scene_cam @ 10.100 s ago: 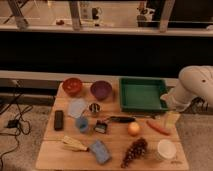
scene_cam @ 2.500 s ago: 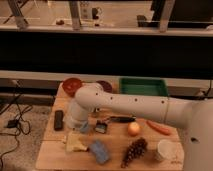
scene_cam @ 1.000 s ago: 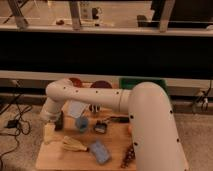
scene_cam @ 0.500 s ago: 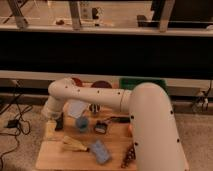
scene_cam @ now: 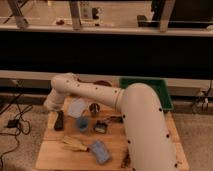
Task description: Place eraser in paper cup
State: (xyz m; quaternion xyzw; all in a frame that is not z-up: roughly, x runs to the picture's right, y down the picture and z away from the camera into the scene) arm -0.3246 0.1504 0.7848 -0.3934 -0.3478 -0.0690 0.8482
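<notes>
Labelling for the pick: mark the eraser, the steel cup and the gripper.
eraser (scene_cam: 59, 120): camera view, middle of the black block's top.
steel cup (scene_cam: 93, 108): camera view, on its shiny side wall.
gripper (scene_cam: 50, 106): camera view, at its lower end, just up-left of the eraser.

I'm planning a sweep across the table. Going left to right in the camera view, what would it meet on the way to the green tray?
Gripper at the table's left edge, just above the eraser → eraser → blue cup → steel cup → green tray.
</notes>
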